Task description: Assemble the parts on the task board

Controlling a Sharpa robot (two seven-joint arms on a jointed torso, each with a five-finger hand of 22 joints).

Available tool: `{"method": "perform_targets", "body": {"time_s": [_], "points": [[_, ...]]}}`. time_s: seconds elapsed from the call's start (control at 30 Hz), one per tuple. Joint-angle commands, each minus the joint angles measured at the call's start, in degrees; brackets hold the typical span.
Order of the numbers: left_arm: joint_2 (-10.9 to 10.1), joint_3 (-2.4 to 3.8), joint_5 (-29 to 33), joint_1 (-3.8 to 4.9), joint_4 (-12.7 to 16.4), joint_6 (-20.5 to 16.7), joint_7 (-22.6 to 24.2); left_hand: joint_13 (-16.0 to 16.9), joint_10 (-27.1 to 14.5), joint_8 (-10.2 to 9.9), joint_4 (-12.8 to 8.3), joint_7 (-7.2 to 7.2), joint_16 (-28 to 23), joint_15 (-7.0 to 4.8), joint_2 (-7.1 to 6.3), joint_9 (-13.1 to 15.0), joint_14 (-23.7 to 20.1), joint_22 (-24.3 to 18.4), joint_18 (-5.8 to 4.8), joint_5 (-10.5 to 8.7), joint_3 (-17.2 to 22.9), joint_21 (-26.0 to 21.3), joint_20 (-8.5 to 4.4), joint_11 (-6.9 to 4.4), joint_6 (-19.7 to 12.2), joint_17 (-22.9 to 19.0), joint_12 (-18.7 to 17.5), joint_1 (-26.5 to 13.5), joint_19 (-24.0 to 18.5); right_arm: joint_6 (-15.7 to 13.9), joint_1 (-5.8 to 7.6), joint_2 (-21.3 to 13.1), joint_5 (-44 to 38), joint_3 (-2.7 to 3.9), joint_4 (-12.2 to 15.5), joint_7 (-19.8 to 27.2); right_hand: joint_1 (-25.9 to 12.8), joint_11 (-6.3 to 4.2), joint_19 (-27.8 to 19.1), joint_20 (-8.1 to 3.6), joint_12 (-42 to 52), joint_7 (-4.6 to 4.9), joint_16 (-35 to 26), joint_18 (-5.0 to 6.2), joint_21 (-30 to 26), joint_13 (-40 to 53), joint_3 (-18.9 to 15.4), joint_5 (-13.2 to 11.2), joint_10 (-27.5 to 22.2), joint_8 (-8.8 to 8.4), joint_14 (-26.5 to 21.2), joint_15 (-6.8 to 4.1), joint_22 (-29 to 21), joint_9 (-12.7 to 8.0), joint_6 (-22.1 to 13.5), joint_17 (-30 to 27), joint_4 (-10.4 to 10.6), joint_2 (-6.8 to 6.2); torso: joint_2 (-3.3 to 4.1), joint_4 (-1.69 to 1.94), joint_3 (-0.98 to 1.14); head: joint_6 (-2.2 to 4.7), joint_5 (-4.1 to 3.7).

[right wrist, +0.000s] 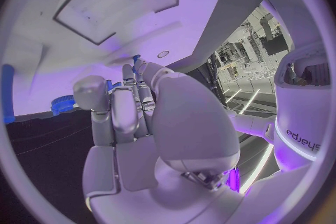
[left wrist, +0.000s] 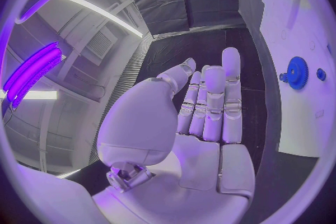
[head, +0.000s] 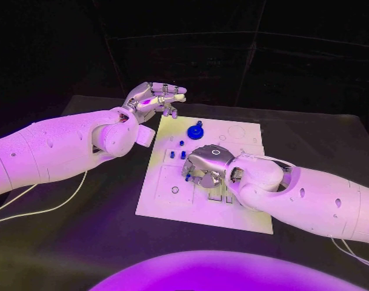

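Right hand (head: 207,165) is down over the middle of the task board (head: 241,217), fingers curled in toward the plate. Can't tell whether it has a part pinched; the right wrist view shows fingertips (right wrist: 134,70) bunched close to the board with a bit of blue at the tips, but no clear grip.

Left hand (head: 154,97) hangs off the board's far-left corner, fingers apart, palm empty, holding nothing.

Blue gear (head: 196,130) stands on the board's far half, between the two hands, clear of both. A few small blue pegs (head: 182,143) sit just beside the right hand.

Risks as I see them:
- Right hand covers its own work spot, so a misaligned insert would likely go unnoticed and jam.
- Curled fingers are close to the loose pegs; a sideways shift could knock them off.
- Board isn't visibly braced; a hard push down could skid it.
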Motion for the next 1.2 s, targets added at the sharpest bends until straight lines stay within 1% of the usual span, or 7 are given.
{"method": "perform_targets", "body": {"time_s": [0.03,0.23,0.4,0.73,0.87,1.03,1.2], "points": [[0.02,0.06,0.24,0.1,0.0,0.78,0.22,0.09,-0.47,0.22,-0.19,0.37,-0.25,-0.03,0.35,-0.05,-0.44,-0.09,0.35,0.22,0.2,-0.2,-0.05,0.04,-0.02,-0.05,0.2,0.08,-0.46,0.66,0.03,0.05,-1.55,-0.04,-0.01,-0.79,-0.41,0.19,-0.38,0.01,-0.08,0.19,0.35,-0.45,0.29,0.05,0.21,0.3,-0.17,-0.28,2.04,0.4,0.0,0.08,0.13,-0.05,-0.04,0.03,0.02,0.02,0.02,-0.04,0.0],[0.04,0.06,0.24,0.1,-0.06,0.79,0.2,0.09,-0.51,0.22,-0.19,0.39,-0.23,-0.01,0.34,-0.05,-0.44,-0.1,0.35,0.21,0.19,-0.22,-0.04,0.06,-0.07,-0.03,0.21,0.06,-0.46,1.5,0.01,0.26,-1.9,-0.08,0.04,-0.35,-1.03,0.2,-0.46,0.06,-0.05,0.2,0.36,-0.43,0.26,0.07,0.17,0.28,-0.22,-0.31,2.01,0.43,-0.08,0.1,0.13,-0.16,-0.21,-0.29,0.02,0.0,-0.01,-0.05,-0.01],[0.03,0.06,0.24,0.1,-0.13,0.87,0.2,0.09,-0.51,0.22,-0.19,0.39,-0.23,-0.01,0.34,-0.05,-0.44,-0.1,0.35,0.21,0.19,-0.22,-0.04,0.06,-0.07,-0.03,0.21,0.06,-0.46,2.01,0.01,0.11,-1.63,-0.99,0.42,0.28,-2.3,0.24,-0.55,0.13,-0.04,0.19,0.39,-0.42,0.22,0.07,-0.18,0.84,-0.38,-0.38,1.95,0.47,-0.15,0.1,0.05,-0.34,-0.36,-0.8,0.0,0.01,-0.02,-0.17,-0.02],[-0.03,0.06,0.24,0.1,-0.21,0.95,0.04,0.07,-0.63,0.2,-0.19,0.46,-0.24,0.03,0.32,-0.07,-0.48,-0.13,0.34,0.21,0.18,-0.27,-0.01,0.12,-0.17,-0.11,0.25,0.01,-0.46,0.51,0.01,-0.11,-0.17,-1.44,0.48,0.72,-6.15,1.24,-0.91,0.74,-0.26,1.02,0.47,-0.37,-0.21,-0.23,-2.35,1.66,-4.11,-0.97,1.79,1.24,-0.75,-0.22,-2.41,-0.75,0.62,-2.52,-0.02,0.05,-0.03,-0.14,-0.07],[0.0,0.06,0.24,0.1,-0.28,1.04,-0.06,0.07,-0.63,0.2,-0.19,0.46,-0.24,0.03,0.32,-0.07,-0.48,-0.13,0.34,0.21,0.18,-0.27,-0.01,0.12,-0.17,-0.11,0.25,0.01,-0.46,-1.0,0.01,-0.15,0.14,-1.47,0.41,0.7,-6.73,1.82,-1.64,1.16,-0.25,1.56,0.42,-0.13,-1.11,-0.28,-3.15,1.7,-6.76,-1.07,1.65,1.78,-2.17,-0.35,-4.31,-1.09,0.53,-2.93,-0.03,0.02,0.0,-0.07,-0.08],[0.0,0.06,0.24,0.1,-0.36,1.14,-0.18,0.07,-0.71,0.19,-0.18,0.5,-0.27,0.07,0.28,-0.07,-0.52,-0.16,0.33,0.2,0.15,-0.3,0.01,0.15,-0.24,-0.2,0.27,-0.04,-0.46,-4.94,0.01,-0.45,0.64,-1.48,0.44,0.44,-7.11,2.58,-5.49,1.99,0.28,1.9,-4.15,1.23,-6.45,-0.23,-6.15,1.54,-12.99,-1.0,-0.72,2.4,-10.38,-0.34,-9.31,-7.47,-0.03,-3.01,-0.03,-0.01,0.0,0.1,-0.23],[0.04,0.06,0.24,0.1,-0.47,1.24,-0.28,0.07,-0.71,0.19,-0.18,0.5,-0.27,0.07,0.28,-0.07,-0.52,-0.16,0.33,0.2,0.15,-0.3,0.01,0.15,-0.24,-0.2,0.27,-0.04,-0.46,-7.86,0.01,-1.35,1.14,-1.47,1.0,0.43,-6.77,2.7,-5.89,2.01,0.85,1.99,-4.8,1.45,-7.35,-0.12,-6.84,1.74,-13.42,-0.85,-1.03,2.5,-11.6,-0.22,-9.58,-8.54,-0.29,-2.36,-0.01,-0.02,0.05,0.36,-0.41]]}}
